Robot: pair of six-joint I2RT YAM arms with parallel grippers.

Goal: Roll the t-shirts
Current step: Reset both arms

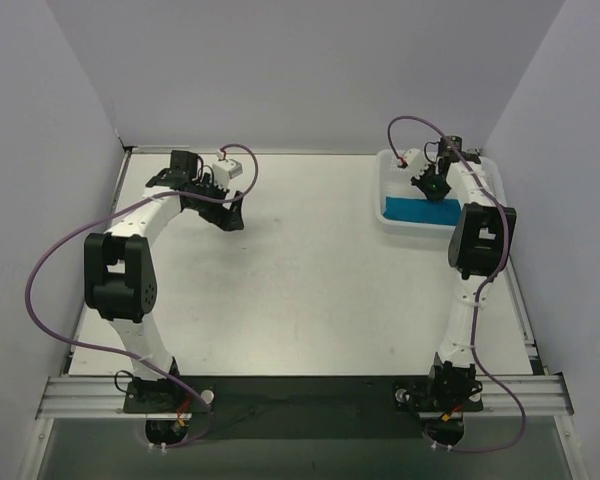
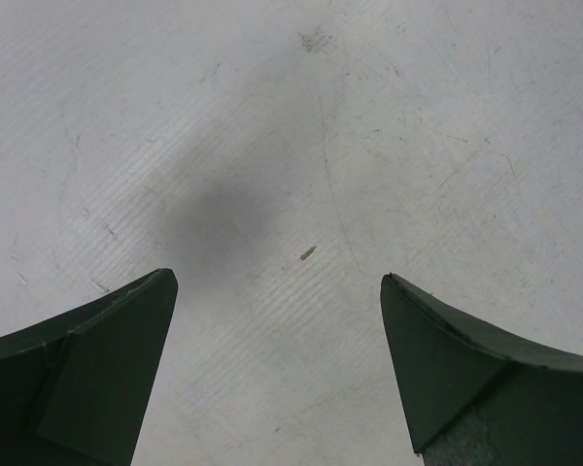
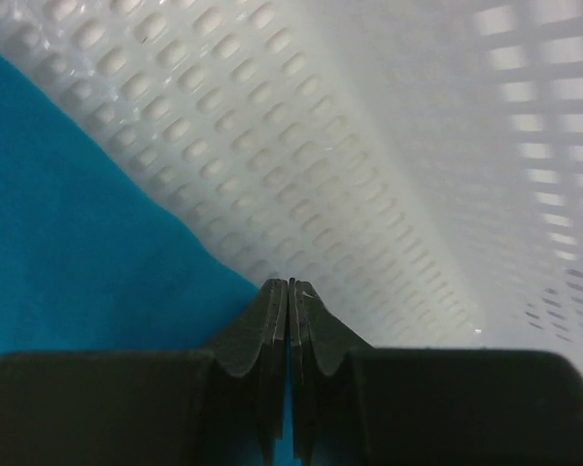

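Top external: t-shirt (image 1: 410,211) partly behind right gripper (image 1: 435,189)

The basket (image 1: 390,170) stands on the table (image 1: 310,290) in its far right corner, and the t-shirt (image 1: 418,212) lies inside it, along the basket's near wall. The right gripper (image 3: 290,284) is down inside the basket, its tips at the edge of the t-shirt, beside the basket's mesh floor. The left gripper (image 2: 279,280) hangs over the table near the far left corner, well apart from the basket.
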